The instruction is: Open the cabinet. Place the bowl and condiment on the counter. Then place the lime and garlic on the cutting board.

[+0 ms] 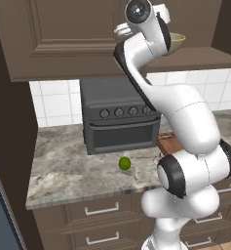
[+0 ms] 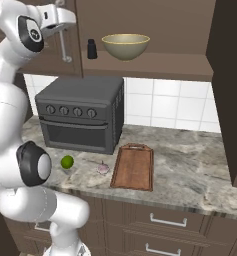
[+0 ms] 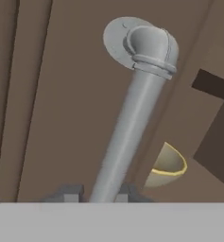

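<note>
Now the two-finger gripper [image 3: 98, 193] has its dark fingertips open on either side of the long silver bar handle [image 3: 127, 123] of the dark brown wooden cabinet [image 1: 78, 34], whose other side stands open, showing the pale olive bowl [image 2: 125, 46] and small black condiment shaker [image 2: 92, 49] on its shelf. A pull off the door's arc could slip the fingers off the smooth bar

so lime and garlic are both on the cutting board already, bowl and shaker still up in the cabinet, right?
Not quite. The lime and garlic sit on the counter, left of the cutting board, as the right base view shows. The bowl and shaker are indeed still in the cabinet.
</note>
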